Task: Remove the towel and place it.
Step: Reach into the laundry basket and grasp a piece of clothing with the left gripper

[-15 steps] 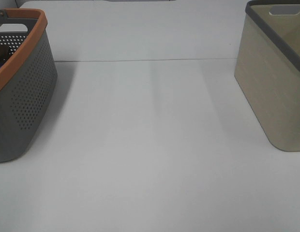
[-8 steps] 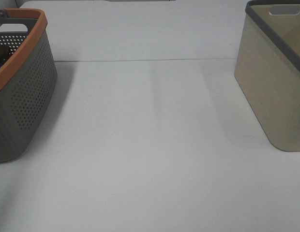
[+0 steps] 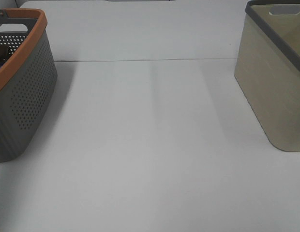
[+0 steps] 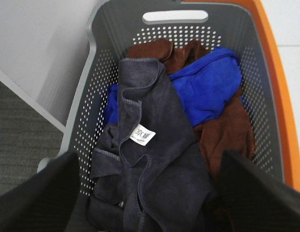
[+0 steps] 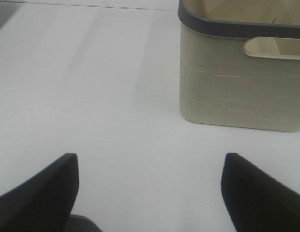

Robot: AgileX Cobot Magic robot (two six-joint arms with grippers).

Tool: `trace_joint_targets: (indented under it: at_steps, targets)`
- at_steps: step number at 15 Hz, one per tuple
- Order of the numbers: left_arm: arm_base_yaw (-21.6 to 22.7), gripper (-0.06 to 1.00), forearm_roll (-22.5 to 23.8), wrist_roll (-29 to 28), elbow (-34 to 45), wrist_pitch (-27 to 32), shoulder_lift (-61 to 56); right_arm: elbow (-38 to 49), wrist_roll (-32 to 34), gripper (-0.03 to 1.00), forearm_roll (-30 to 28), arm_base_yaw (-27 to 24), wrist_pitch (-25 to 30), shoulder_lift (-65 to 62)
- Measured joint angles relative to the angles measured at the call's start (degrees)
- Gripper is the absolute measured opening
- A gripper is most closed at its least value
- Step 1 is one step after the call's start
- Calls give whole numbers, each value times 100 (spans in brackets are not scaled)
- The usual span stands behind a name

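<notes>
Table (image 3: 150,145), white, bearing two baskets well apart. Grey perforated basket (image 4: 92,72), orange rim: dark towel (image 4: 159,179) on top of a blue cloth (image 4: 208,87) and a brown cloth (image 4: 227,135). Beige basket (image 3: 273,87), grey rim. Left gripper (image 4: 149,155) above the towel, jaws spread wide. Right gripper (image 5: 150,159) over the table, jaws likewise apart. Towel's white label (image 4: 142,135): dark Chinese characters.

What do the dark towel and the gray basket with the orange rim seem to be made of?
Dark towel: soft cloth, probably terry or microfiber; matte nap, stitched hem, limp folds. Gray basket: likely molded plastic, smooth and matte; regular round holes, cut-out handle.
</notes>
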Motion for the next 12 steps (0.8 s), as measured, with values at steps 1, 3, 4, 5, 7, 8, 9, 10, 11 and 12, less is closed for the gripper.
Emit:
trace_joint_targets:
  at_steps: [1,3,4,5,7,8,9,10,11,12]
  targets:
    - [0,76,69,-29,-264,201,413,0,0,77,0,0,0,0]
    - [0,76,223,-258,-751,544,1123,0,0,77,0,0,0,0]
    - [0,76,286,-355,-945,705,1438,0,0,77,0,0,0,0]
    - [6,76,350,-424,-1129,877,1742,0,0,77,0,0,0,0]
    - [166,76,390,-464,-1518,1146,2355,0,0,77,0,0,0,0]
    - [304,76,395,-464,-1673,1186,2595,0,0,77,0,0,0,0]
    - [384,76,395,-470,-1753,1215,2716,0,0,77,0,0,0,0]
    - [510,76,407,-470,-1879,1243,2922,0,0,77,0,0,0,0]
    - [567,76,413,-476,-1971,1249,3123,0,0,77,0,0,0,0]
    - [590,76,413,-476,-2103,1249,3369,0,0,77,0,0,0,0]
